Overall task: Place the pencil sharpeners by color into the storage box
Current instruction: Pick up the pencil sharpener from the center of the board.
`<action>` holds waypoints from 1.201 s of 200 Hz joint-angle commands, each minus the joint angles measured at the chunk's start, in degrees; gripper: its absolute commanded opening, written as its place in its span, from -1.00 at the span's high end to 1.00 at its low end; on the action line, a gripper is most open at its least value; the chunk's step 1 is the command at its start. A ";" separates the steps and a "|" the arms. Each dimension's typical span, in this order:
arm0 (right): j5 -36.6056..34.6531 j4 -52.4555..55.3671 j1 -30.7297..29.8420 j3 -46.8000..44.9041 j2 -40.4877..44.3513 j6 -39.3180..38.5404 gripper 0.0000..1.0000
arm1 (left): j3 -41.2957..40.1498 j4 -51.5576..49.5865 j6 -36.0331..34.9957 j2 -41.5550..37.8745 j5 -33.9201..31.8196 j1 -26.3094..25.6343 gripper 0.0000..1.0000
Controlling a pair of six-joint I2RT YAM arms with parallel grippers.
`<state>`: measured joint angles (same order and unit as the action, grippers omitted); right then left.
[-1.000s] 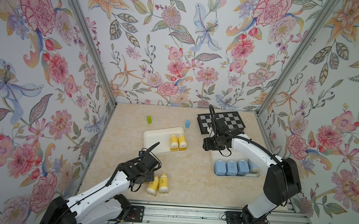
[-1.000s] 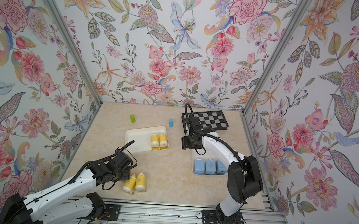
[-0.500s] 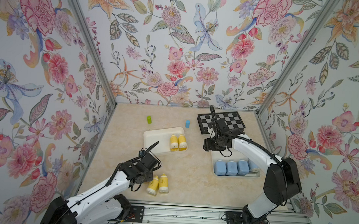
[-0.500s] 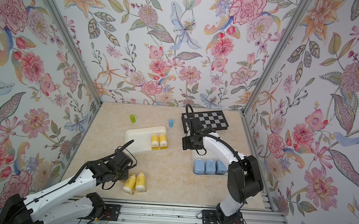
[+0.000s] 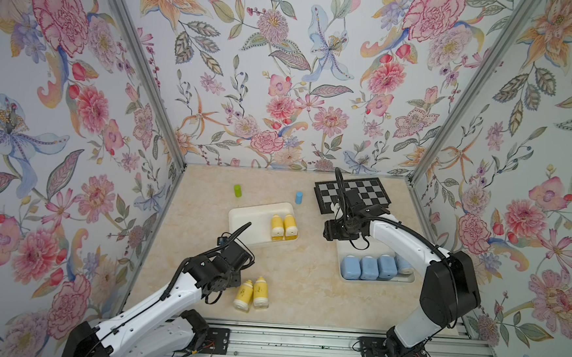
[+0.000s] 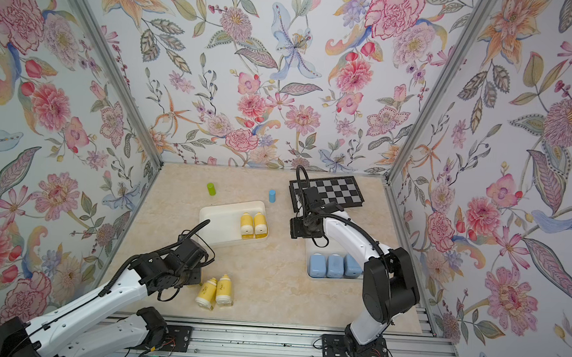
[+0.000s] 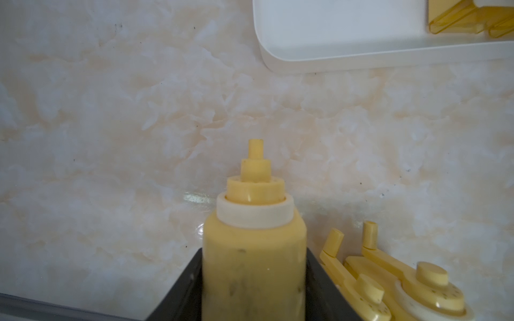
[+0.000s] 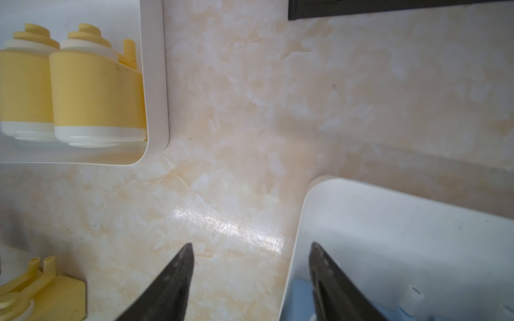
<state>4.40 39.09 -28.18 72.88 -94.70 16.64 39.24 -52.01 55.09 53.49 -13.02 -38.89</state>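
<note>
Being held tight in the left tool is a yellow bottle-shaped plastic pencil sharpener. The tool is closed narrow on it, with the black fingers pressed to both sides of the body and the ribbed tip pointed out ahead of the tool. Whether the piece is lifted clear of the pale marbled surface cannot be told.

Just beside that tool, two more yellow pencil sharpeners are laid flat, touching each other. Ahead of the tool, a white rectangular plastic tray is seen, and a pair of yellow sharpeners is laid side by side at its end nearer the right tool.

That right tool is held wide, with nothing caught between its fingers, over the surface at the corner of a second white tray. Behind it, toward its arm's base, four pale-blue rounded blocky pencil sharpeners are lined up in a row inside this tray.

Beyond both tools, a small green upright cylinder and a small blue upright cylinder are stood well apart. A black-and-white checkered board is laid just past the right tool.
</note>
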 commanded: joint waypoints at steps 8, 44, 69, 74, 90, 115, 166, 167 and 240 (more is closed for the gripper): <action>1.12 -0.77 0.53 -0.99 1.00 -1.31 -0.34 | 6.20 -3.75 0.40 0.35 -4.66 0.58 0.15; 1.45 -0.91 0.77 -0.98 1.11 -1.61 -0.34 | 13.28 -5.56 -2.22 4.25 -6.76 1.34 0.13; 1.78 -1.03 1.03 -1.08 1.35 -1.79 -0.34 | 17.54 -4.60 -4.51 7.49 -7.14 2.59 0.12; 1.75 -1.08 1.07 -1.12 1.43 -1.87 -0.34 | 18.28 -4.24 -4.97 8.20 -7.17 2.78 0.13; 1.95 -1.20 1.16 -1.47 1.59 -1.88 -0.34 | 20.58 -2.87 -6.60 10.49 -6.97 3.59 0.13; 2.34 -1.55 1.52 -2.15 1.84 -1.99 -0.34 | 23.78 -0.56 -9.18 14.43 -6.12 4.73 0.12; 3.28 -2.25 2.51 -3.60 2.14 -2.13 -0.34 | 27.65 5.56 -13.33 21.78 -1.02 8.09 0.13; 3.35 -2.26 2.51 -3.61 2.14 -2.14 -0.34 | 27.74 5.63 -13.38 21.94 -0.95 8.16 0.13; 5.17 -3.26 3.31 -4.31 2.14 -2.37 -0.34 | 38.95 8.15 -17.25 35.69 4.07 9.29 0.13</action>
<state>8.27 36.73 -25.50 69.36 -94.06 15.33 73.65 -45.54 40.47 85.89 -10.61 -30.26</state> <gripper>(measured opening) 0.670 0.506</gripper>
